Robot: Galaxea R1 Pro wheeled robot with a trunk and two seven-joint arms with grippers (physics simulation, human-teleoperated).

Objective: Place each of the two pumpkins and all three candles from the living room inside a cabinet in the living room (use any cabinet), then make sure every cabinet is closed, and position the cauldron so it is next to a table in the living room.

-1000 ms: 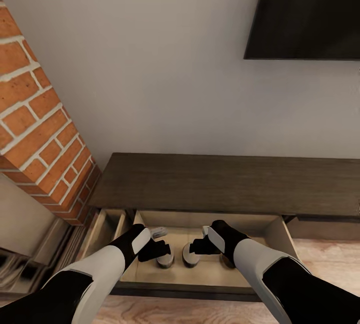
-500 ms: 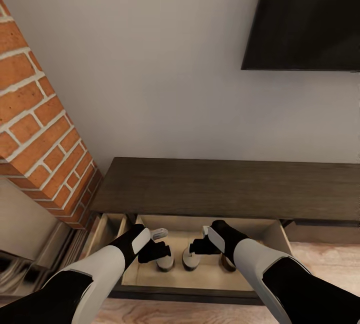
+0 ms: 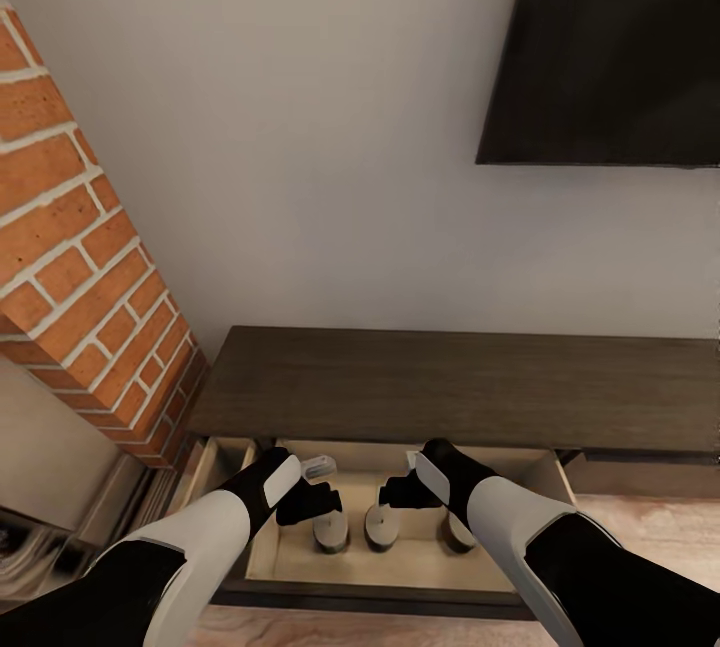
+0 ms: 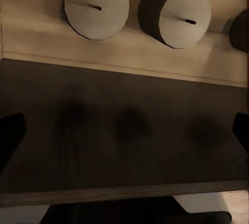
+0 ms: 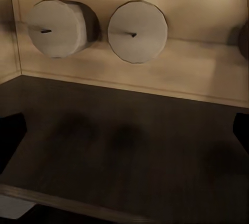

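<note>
The big white wall (image 3: 300, 127) is smooth, with a flat black TV (image 3: 610, 47) hanging on it and rough orange bricks (image 3: 70, 257) at the side. Below sits the long dark wooden cabinet (image 3: 450, 382). Its drawer (image 3: 400, 567) is pulled out, pale wood inside. Three candles stand in it, short and round with light tops and tiny wicks: one (image 3: 331, 530), another (image 3: 381, 526) and a third (image 3: 459, 531) partly behind the right arm. So the candles look put away. I think the drawer must get shut, and the pumpkins and pot are left to do. The left pincer (image 3: 325, 495) and right pincer (image 3: 392, 489) hover over the drawer's front edge, both spread wide, holding nothing.
</note>
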